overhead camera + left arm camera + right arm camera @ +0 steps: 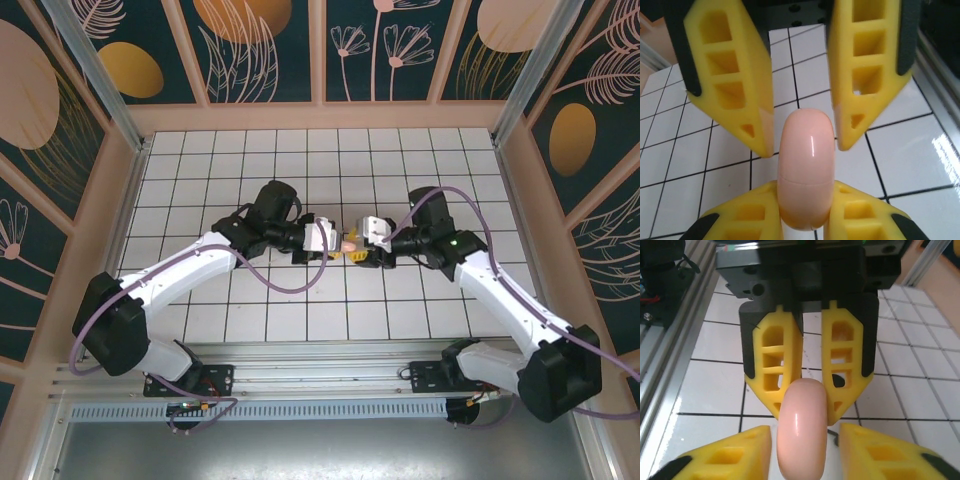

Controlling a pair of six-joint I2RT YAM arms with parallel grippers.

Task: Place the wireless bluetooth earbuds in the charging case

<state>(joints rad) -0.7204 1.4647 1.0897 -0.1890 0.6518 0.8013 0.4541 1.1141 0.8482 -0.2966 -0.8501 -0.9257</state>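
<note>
Grip: L hand (805, 192) clamped on charging case (807, 150) | R hand (805, 437) opposite, tip-to-tip, jaws parted

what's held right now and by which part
The pink charging case, its end pinched by the left hand; the right hand stands open around the other end.

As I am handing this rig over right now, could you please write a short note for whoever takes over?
Grippers: the left claw is shut on one end of the pink charging case. The right claw is open, its fingers either side of the other end with small gaps.
Things: the case is held between the two arms over the middle of the tiled table, lid closed, seam visible.
Done: the left claw has the case.
Left: whether the earbuds are inside cannot be told; check that, then set the case down.
</note>
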